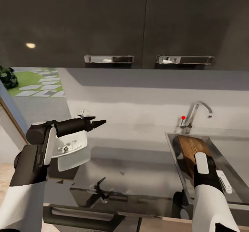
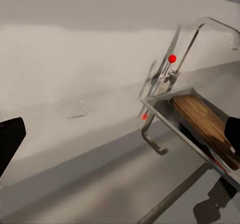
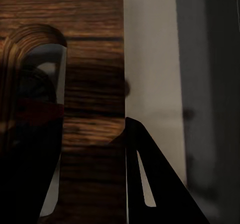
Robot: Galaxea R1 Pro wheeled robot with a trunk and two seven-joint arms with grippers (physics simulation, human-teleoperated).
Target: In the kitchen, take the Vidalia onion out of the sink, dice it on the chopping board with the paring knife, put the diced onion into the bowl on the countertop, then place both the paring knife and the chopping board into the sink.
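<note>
- Head view: the chopping board [image 1: 189, 150] already lies in the sink [image 1: 226, 147], at the right; the bowl [image 1: 71, 145] with white dice sits at the left on the surface [image 1: 138, 171].
- The right gripper [image 3: 117, 154] is at the board; I cannot tell if its jaws grasp it.
- The left gripper [image 1: 98, 123] hangs over the surface with jaws open, empty.
- I judge this is the last step; next, release the board and pull back.

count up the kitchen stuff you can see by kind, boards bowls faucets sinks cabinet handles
chopping board: 1, lying in the sink
bowl: 1, white, on the countertop
faucet: 1
sink: 1
cabinet handles: 2
total: 6
</note>
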